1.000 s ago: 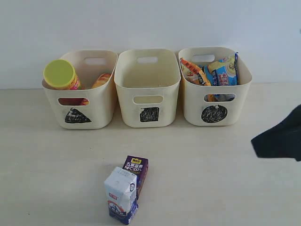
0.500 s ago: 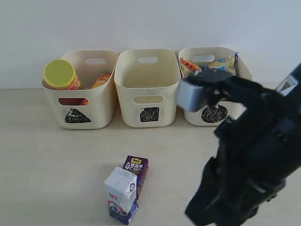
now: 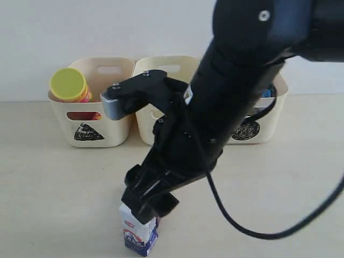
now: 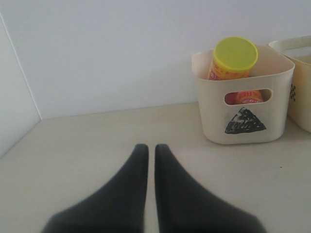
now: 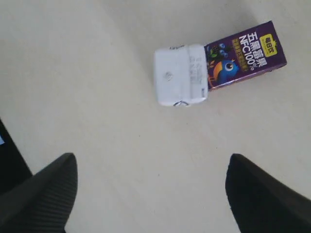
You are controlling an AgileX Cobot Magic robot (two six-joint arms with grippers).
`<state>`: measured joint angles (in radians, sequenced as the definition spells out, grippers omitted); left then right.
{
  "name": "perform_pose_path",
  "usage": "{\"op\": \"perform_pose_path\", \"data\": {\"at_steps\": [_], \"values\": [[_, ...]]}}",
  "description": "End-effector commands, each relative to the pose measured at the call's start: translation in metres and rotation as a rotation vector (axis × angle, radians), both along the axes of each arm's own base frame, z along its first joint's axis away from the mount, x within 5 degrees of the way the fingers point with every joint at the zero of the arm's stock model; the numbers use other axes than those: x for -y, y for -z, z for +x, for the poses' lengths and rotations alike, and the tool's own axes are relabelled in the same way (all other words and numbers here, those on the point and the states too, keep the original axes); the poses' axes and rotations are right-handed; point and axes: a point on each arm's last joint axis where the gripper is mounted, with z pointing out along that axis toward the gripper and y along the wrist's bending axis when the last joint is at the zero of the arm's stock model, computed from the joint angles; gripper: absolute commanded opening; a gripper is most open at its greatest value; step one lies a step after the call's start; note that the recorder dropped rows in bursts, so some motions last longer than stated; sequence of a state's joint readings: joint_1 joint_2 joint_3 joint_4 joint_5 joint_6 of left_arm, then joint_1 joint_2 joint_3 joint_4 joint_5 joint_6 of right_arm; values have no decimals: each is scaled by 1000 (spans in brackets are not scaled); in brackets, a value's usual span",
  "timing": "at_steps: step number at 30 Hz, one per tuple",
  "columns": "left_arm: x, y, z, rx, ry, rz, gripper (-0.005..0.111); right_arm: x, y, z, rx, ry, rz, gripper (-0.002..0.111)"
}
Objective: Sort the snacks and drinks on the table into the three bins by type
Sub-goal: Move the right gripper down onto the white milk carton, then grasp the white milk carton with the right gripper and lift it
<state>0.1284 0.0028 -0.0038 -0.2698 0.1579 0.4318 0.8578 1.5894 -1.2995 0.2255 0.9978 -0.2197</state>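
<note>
My right gripper (image 3: 146, 208) hangs low over the two drinks near the table's front edge, and the right wrist view shows it (image 5: 151, 162) open, with only bare table between its fingers. The white-and-blue milk carton (image 3: 138, 236) (image 5: 180, 75) stands upright, touching the dark purple juice box (image 5: 245, 53), which the arm hides in the exterior view. The left gripper (image 4: 148, 148) is shut on nothing, well above the table (image 4: 87, 145) to the left of the triangle bin (image 4: 209, 107). The orange-yellow tube with the yellow-green lid (image 3: 70, 85) (image 4: 235, 54) stands in that triangle bin (image 3: 121, 129).
The three bins line the back wall. The square bin (image 3: 144, 75) and the circle bin (image 3: 277, 99) are largely covered by my right arm (image 3: 236, 80). A black cable (image 3: 258, 234) loops from the arm over the table at the right.
My right arm has swept in from the right edge across the bins to above the two cartons. It now hides the juice box in the exterior view. The cartons have not moved.
</note>
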Motion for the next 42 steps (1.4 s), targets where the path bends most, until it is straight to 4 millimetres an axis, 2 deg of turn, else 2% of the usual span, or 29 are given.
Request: {"op": "perform_pose_path", "data": {"at_steps": [1, 6, 13, 16, 21, 28, 29, 31, 32, 35, 36, 42], "values": [[1, 2, 0, -9, 10, -5, 4, -19, 7, 18, -4, 14, -30, 74], [4, 2, 0, -9, 61, -5, 4, -28, 13, 26, -10, 16, -39, 74], [5, 2, 0, -8, 76, -63, 4, -37, 38, 35, -18, 18, -70, 74], [5, 2, 0, -9, 78, -73, 4, -43, 46, 34, -6, -2, -85, 74], [5, 2, 0, -9, 78, -73, 4, -65, 68, 27, 93, -92, -134, 74], [5, 2, 0, -9, 78, -73, 4, -71, 89, 32, 92, -78, -161, 73], [5, 2, 0, -9, 78, -73, 4, -72, 91, 33, 89, -78, -164, 69], [5, 2, 0, -9, 78, -73, 4, -72, 91, 33, 89, -78, -164, 52], [5, 2, 0, -9, 78, -78, 4, -71, 90, 32, 89, -79, -164, 35], [5, 2, 0, -8, 80, -92, 4, -70, 86, 31, 84, -80, -170, 4], [5, 2, 0, -8, 80, -92, 4, -70, 83, 31, 82, -80, -172, 0], [5, 2, 0, -8, 80, -92, 4, -73, 43, 35, 119, -90, -141, 0]]}}
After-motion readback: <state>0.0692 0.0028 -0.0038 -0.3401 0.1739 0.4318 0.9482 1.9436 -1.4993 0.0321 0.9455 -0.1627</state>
